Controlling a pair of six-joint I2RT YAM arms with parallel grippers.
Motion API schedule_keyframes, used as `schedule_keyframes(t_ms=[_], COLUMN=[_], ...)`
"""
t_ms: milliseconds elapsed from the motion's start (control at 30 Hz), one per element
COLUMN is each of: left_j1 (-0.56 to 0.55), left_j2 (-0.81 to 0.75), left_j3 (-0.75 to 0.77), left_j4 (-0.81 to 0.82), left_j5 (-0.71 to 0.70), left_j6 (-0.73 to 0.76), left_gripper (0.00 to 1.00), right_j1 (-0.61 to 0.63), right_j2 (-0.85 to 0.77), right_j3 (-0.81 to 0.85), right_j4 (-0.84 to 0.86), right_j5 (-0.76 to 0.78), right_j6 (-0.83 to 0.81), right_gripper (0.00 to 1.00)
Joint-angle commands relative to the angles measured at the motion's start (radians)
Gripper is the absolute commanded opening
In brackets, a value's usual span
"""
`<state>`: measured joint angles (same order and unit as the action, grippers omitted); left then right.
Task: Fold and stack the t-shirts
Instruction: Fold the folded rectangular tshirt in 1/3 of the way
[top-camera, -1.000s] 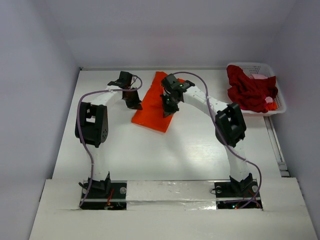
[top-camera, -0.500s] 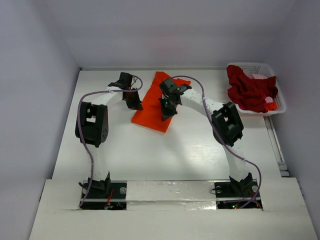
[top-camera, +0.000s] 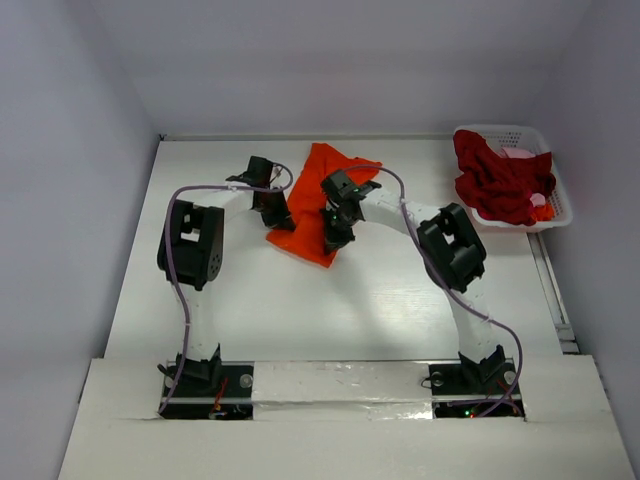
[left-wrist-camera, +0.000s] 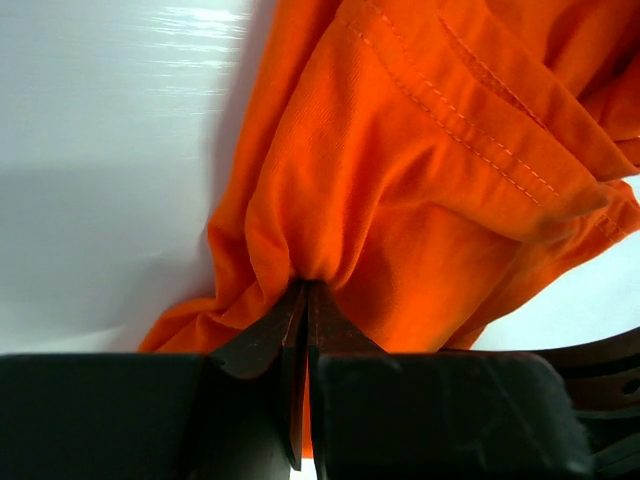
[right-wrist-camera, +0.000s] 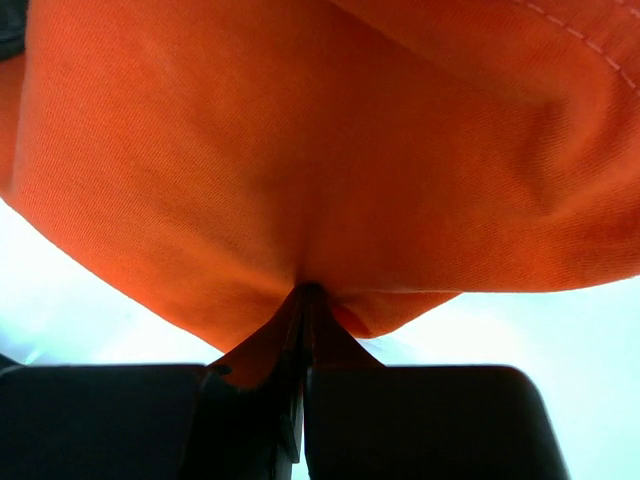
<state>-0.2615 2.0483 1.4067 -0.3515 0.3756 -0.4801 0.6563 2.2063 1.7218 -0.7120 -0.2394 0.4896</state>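
The orange-red t-shirt (top-camera: 305, 212) was soft, fine-ribbed knit, bunched up over the glossy white table (top-camera: 300, 310) between the two sets of jaws. The left jaws were clamped tight on a puckered fold, with a stitched hem just beyond them. The right jaws pinched a smoother edge. Only the wrist views showed that weave. Only the overhead view showed the white lattice basket (top-camera: 563, 205), well off to the right of the right jaws, holding a crumpled dark crimson t-shirt (top-camera: 500, 185) and some pink cloth (top-camera: 520, 153).

Pictured are two claws, the left claw (top-camera: 283, 220) and the right claw (top-camera: 332, 240); one worktop (top-camera: 350, 310); two t-shirts, one orange-red t-shirt (top-camera: 315, 180) and one crimson t-shirt (top-camera: 495, 180); one scrap of pink cloth (top-camera: 520, 153); one white basket (top-camera: 562, 205).
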Motion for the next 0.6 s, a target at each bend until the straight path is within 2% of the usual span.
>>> schedule_keyframes(t_ms=[0,567], left_j1=[-0.03,-0.113], left_j2=[0.035,-0.189], left_j3=[-0.049,-0.354], left_j4=[-0.009,-0.02], left_j5=[-0.007,-0.046], left_j6=[-0.002,-0.077], left_gripper=[0.0,0.0], right_j1=[0.017,0.017], right_j2=[-0.036,-0.244], right_j3=[-0.06,-0.304], right_j4=[0.037,0.079], right_j5=[-0.005,0.003], right_j6=[0.001,0.06], right_gripper=[0.0,0.0])
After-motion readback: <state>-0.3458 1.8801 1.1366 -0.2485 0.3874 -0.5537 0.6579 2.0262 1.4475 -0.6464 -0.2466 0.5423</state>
